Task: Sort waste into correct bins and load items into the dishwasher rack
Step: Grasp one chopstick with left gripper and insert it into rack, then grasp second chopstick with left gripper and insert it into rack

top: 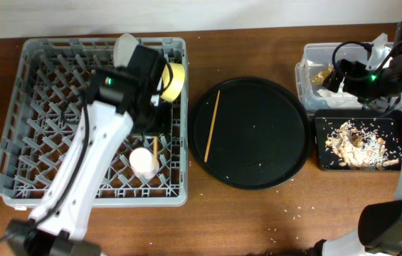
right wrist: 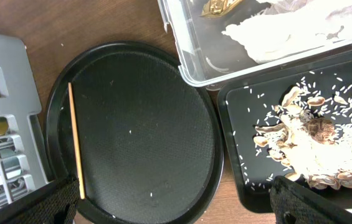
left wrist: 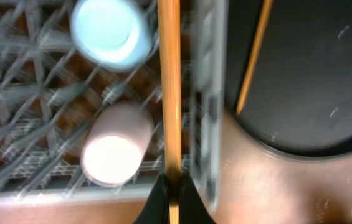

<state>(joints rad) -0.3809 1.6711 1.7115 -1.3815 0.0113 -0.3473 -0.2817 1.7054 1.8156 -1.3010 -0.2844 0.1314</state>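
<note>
Dishwasher rack (top: 80, 43): at 9 o'clock on the table (top: 257, 220), just beside the round tray (top: 257, 142).
Round tray: mid-table — between the rack and the bins.
Chopstick (top: 212, 125): on the round tray, near its 9 o'clock edge.
Tub (top: 307, 51): at 2 o'clock from the round tray; napkins (right wrist: 288, 31) and wrapper (right wrist: 219, 6) inside.
Shallow tray (top: 393, 122): at 6 o'clock of the tub, just beside it — food scraps (top: 357, 142) on it.
Plate (top: 124, 48), bowl (top: 176, 80): rack's 1 o'clock corner.
Near cup (top: 144, 162): rack's 4 o'clock part; far cup (left wrist: 110, 31) at its 12 o'clock.
Second chopstick (left wrist: 169, 93): over the rack, at 3 o'clock of both cups.
</note>
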